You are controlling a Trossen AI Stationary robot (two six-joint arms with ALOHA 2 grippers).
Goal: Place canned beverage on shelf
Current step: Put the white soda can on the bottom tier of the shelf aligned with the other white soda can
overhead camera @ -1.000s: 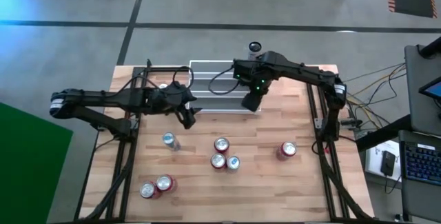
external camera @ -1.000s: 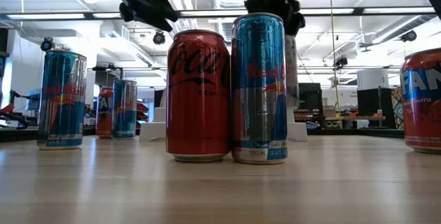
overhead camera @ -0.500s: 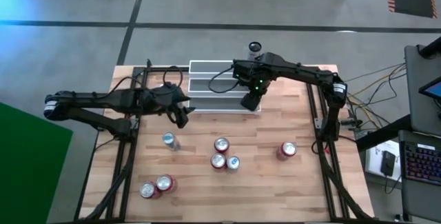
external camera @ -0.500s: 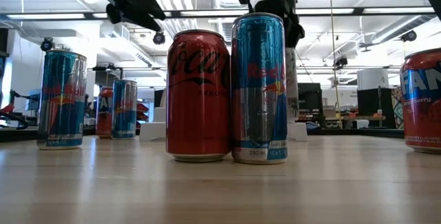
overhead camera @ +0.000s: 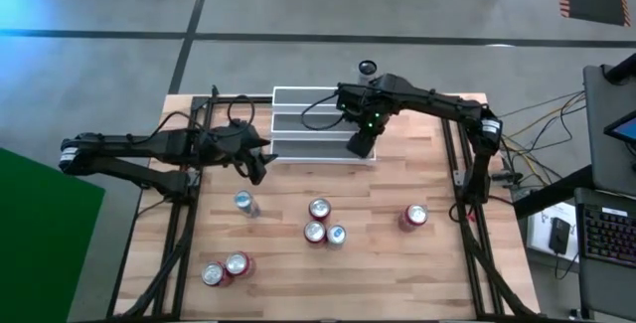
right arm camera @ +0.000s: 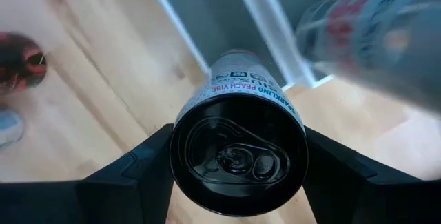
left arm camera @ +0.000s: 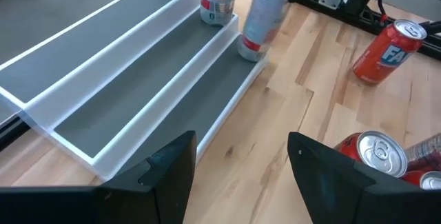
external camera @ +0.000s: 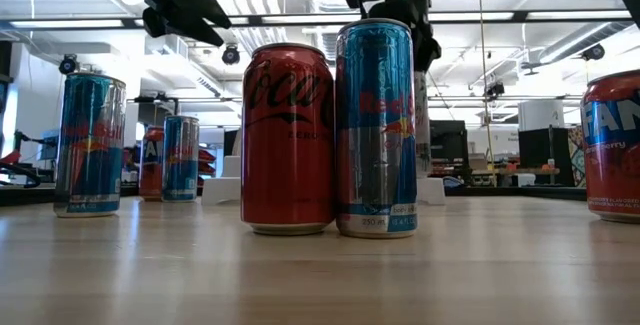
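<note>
One slim can [right arm camera: 238,148] sits clamped between the right gripper's [overhead camera: 361,144] fingers, its dark top facing the wrist camera, grey body lettered "peach vibe", hanging just over the lowest step's end of the shelf [overhead camera: 308,124]. Another like can [left arm camera: 220,0] stands on the middle step. Off to the side, the left gripper [overhead camera: 253,167] hovers empty, jaws parted. Below both, loose cans [overhead camera: 320,222] stand on the wooden table [overhead camera: 388,263]; a lit workshop lies beyond.
</note>
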